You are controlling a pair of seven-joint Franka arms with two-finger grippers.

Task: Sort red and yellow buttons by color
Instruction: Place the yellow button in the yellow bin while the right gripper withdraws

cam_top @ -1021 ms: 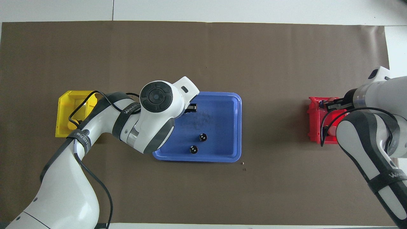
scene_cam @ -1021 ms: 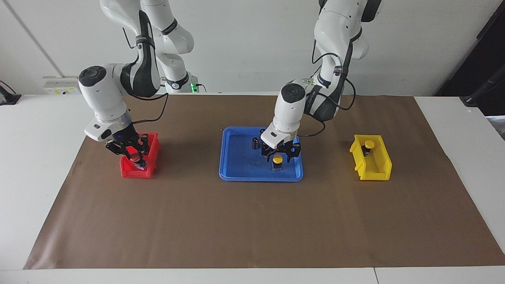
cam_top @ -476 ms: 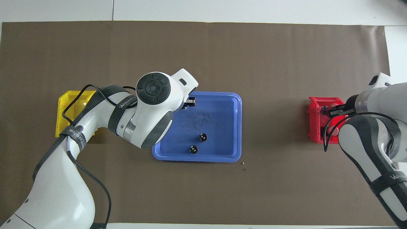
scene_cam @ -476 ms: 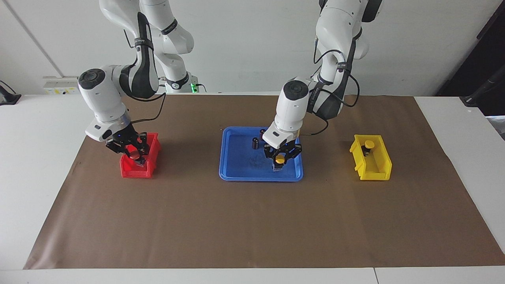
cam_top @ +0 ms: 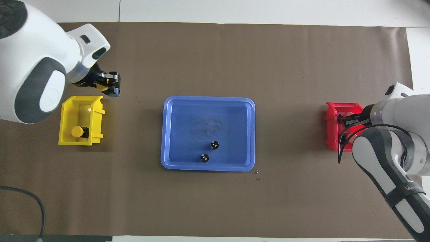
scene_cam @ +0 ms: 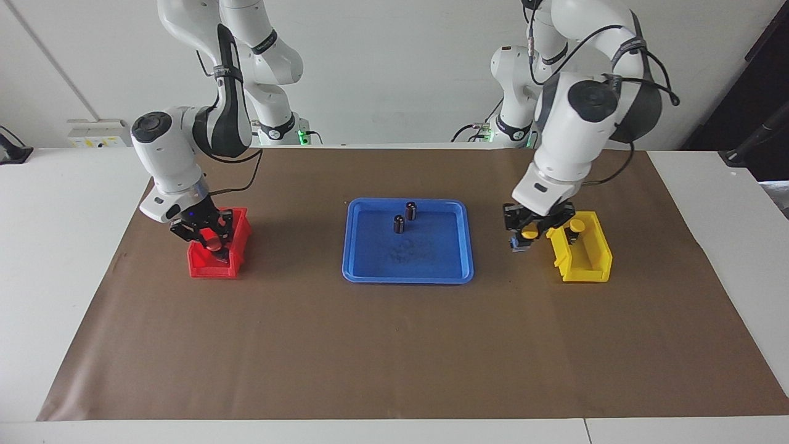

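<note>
My left gripper (scene_cam: 524, 239) is shut on a yellow button (scene_cam: 529, 234) and holds it in the air, just off the yellow bin (scene_cam: 582, 256) on the side toward the blue tray. It also shows in the overhead view (cam_top: 112, 84). A second yellow button (scene_cam: 576, 226) (cam_top: 77, 131) stands in the yellow bin (cam_top: 67, 111). My right gripper (scene_cam: 208, 237) (cam_top: 349, 119) is down in the red bin (scene_cam: 206, 266) (cam_top: 331, 131). A red button (scene_cam: 213, 242) shows right at it; I cannot tell whether it is held. The other red button is hidden.
The blue tray (scene_cam: 370, 265) (cam_top: 174, 134) lies mid-table on brown paper, between the bins. Two dark cylinders with silver tops (scene_cam: 411, 210) (scene_cam: 399, 224) stand in it at the edge nearer the robots, also seen from overhead (cam_top: 214, 145) (cam_top: 204, 158).
My left gripper closed on the yellow button in the tray, lifted it and carried it to the yellow bin. My right gripper moved down slightly in the red bin.
</note>
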